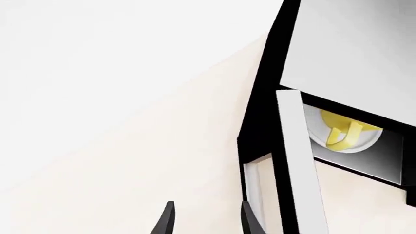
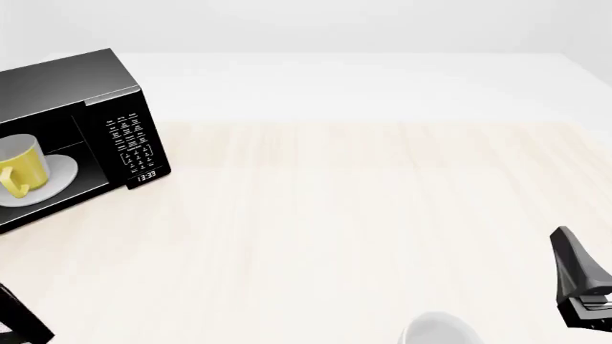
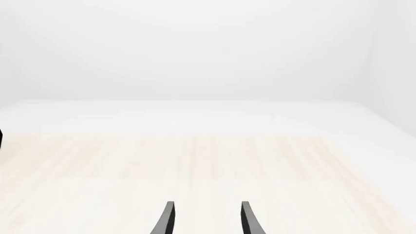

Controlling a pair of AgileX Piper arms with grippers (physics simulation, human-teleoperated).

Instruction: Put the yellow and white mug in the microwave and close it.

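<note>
The yellow and white mug [image 2: 21, 166] already sits on the turntable inside the microwave [image 2: 86, 89], whose door [image 1: 299, 161] stands open. The left end effector [image 1: 204, 219] — fingers parted, empty — hovers just beside that door's edge, its long axis running ahead. The right end effector [image 3: 204, 219], released, is well apart.

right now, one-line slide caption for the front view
Yellow and white mug sits on the turntable inside the open microwave; both grippers idle at the table's near edge.
</note>
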